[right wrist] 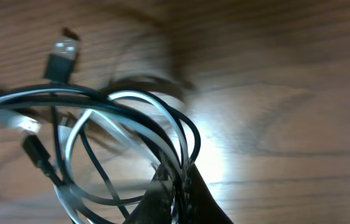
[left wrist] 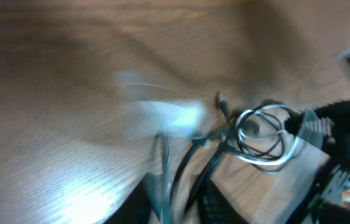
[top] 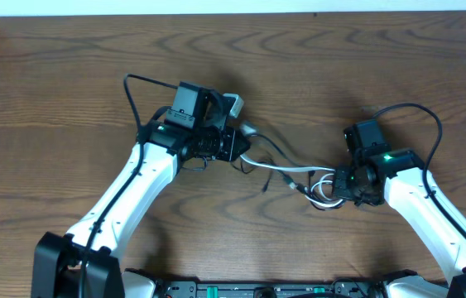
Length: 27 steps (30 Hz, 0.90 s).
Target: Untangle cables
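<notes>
Cables [top: 282,168]: two, black and white; left tool [top: 237,142] opening, right tool [top: 340,184] clamped on them.

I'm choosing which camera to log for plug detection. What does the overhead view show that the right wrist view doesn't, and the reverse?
Overhead only: the left arm and right arm, with the cables running between left claw and right claw. Right wrist only: the black USB plug in detail. Both: looped black and white cord on the wooden table.
</notes>
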Tool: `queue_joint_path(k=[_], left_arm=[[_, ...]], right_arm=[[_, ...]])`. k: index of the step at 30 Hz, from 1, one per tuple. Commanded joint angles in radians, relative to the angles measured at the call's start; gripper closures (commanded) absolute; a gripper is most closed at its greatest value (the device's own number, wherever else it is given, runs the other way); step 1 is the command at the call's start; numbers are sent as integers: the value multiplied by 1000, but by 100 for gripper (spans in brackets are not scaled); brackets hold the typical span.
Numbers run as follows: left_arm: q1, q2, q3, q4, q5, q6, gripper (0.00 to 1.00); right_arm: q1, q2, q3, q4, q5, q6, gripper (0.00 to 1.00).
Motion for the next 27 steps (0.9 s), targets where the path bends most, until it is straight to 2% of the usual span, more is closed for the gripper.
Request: queue_joint_path(k=[1,3,4,9,11,15,19,22,26,27], left_arm=[[15,-11,0,-7,45,-18,53],[15,-11,0,-16,45,-17,50],[15,-11,0,-18,45,-17,44],[15,-11,0,-28,45,-17,41],[11,-11,0,-46,45,-17,41],[-10,-11,0,-95,44,4,41],[-40,-11,-10,-109,37,6,42],[-60,-11,-13,-109,37,9,42],[-84,-11,-13,-108,37,33,42],[-90,-11,-13,-106,37,33,41]], right_arm=[[-13,-1,-2,-3,52,19,99],[-13,-1,-2,-3,49,14,99],[-13,-1,-2,-3,48,14,99],[-12,-1,-2,25,-43,-66,99],[-12,-1,-2,56,-149,-149,99],[-12,-1,-2,128,-492,-359,99],[-12,-1,-2,178,-703,-444,99],[-12,-1,-2,185,-685,-442,99],[-12,-1,-2,139,-540,-419,98],[-12,-1,-2,124,-499,-419,87]])
